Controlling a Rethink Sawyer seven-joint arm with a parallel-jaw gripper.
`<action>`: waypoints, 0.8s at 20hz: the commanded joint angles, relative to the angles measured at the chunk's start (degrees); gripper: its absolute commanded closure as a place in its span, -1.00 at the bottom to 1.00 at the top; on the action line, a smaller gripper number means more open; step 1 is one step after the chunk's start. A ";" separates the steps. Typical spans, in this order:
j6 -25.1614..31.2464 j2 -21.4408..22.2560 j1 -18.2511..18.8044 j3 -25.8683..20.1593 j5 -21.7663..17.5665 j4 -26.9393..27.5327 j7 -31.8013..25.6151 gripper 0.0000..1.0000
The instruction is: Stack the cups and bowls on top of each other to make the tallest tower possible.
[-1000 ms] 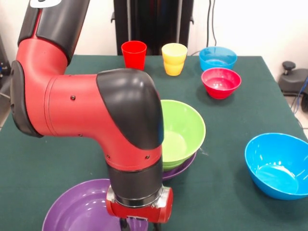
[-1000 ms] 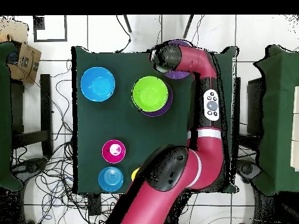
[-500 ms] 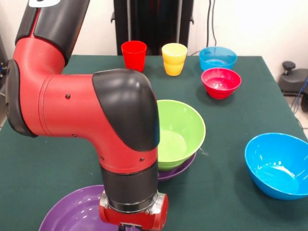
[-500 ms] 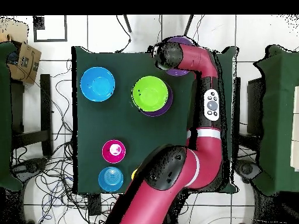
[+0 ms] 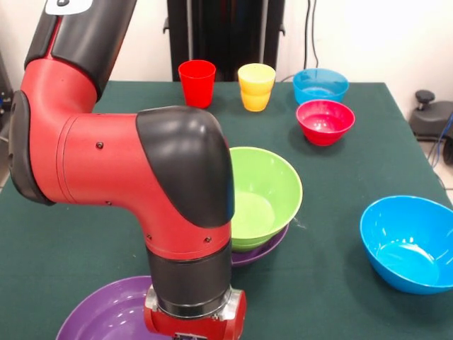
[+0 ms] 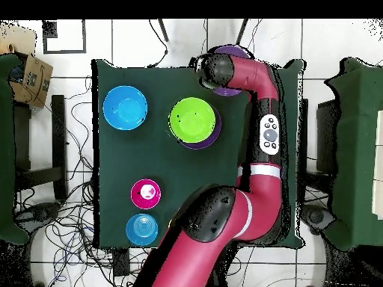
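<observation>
My arm's wrist (image 5: 195, 319) hangs low over a large purple bowl (image 5: 99, 312) at the table's near left edge. The gripper itself is cut off by the picture's bottom edge, and in the overhead view it is hidden under the arm (image 6: 250, 75), where the purple bowl (image 6: 230, 52) pokes past the table's edge. A lime green bowl (image 5: 263, 191) sits nested in a second purple bowl (image 5: 267, 249) mid-table, and both show overhead (image 6: 192, 121). A large blue bowl (image 5: 408, 243) stands apart at the right. The purple cup and the small green bowl are out of view.
At the far edge stand a red cup (image 5: 197, 81), a yellow-orange cup (image 5: 256, 86), a small light blue bowl (image 5: 320, 85) and a small red bowl (image 5: 325, 121). The arm's big elbow (image 5: 141, 184) blocks the left middle of the table.
The wrist has moved toward the table's near edge. The purple bowl under it has shifted the same way, further over the edge.
</observation>
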State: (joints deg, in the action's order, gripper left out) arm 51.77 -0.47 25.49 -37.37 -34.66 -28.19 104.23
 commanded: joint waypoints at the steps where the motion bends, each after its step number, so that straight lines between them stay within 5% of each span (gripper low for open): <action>1: 3.12 -4.66 -0.43 0.16 -1.93 -3.07 -17.18 1.00; 4: 4.35 0.24 0.58 2.73 -0.76 -8.23 -15.84 1.00; 10: 13.22 17.95 3.36 8.90 3.11 -23.09 -14.15 1.00; 16: 17.96 20.77 5.05 8.23 4.84 -24.95 -13.85 1.00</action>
State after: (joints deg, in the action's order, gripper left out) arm 58.99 13.59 29.33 -31.90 -30.88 -44.15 104.23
